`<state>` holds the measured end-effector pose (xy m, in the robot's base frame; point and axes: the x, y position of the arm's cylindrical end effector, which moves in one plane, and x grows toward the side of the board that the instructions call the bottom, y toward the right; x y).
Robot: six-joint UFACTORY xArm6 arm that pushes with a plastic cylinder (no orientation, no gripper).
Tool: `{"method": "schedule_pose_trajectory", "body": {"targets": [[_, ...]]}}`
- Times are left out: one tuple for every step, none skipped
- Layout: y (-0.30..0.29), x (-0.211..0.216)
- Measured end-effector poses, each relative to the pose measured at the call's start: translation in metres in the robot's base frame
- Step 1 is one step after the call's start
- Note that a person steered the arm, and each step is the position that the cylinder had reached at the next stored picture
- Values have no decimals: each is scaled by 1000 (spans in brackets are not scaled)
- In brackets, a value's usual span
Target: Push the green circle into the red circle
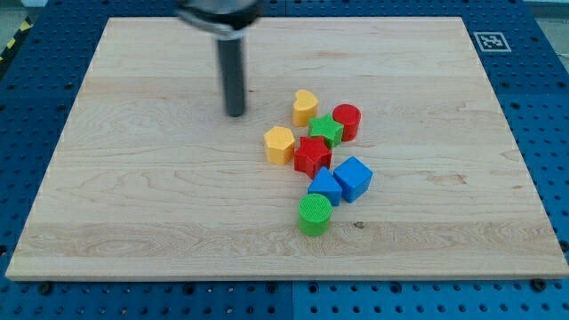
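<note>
Green circle (315, 214) is sitting nearest the view's bottom, just below the blue triangle-like block (324, 187), with the blue cube (354, 178) beside that. Further up, the red star (312, 155) is lying between the yellow hexagon (279, 145) and the green star (327, 130). Red circle (347, 121) is standing at the cluster's upper right, well apart from the green circle, near the yellow heart (305, 107). My tip (235, 114) is resting left of the cluster, touching nothing; it is carrying no pincer

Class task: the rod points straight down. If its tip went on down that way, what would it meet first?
My tip would meet the bare wooden board first; it already seems to touch it. No block lies under it: the yellow block sits well off to the view's right.
</note>
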<state>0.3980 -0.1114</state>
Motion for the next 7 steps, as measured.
{"method": "schedule_pose_trajectory", "body": {"targets": [[-56,39],[-52,98],[-6,152],[53,191],[113,196],[161,184],[182,157]]}}
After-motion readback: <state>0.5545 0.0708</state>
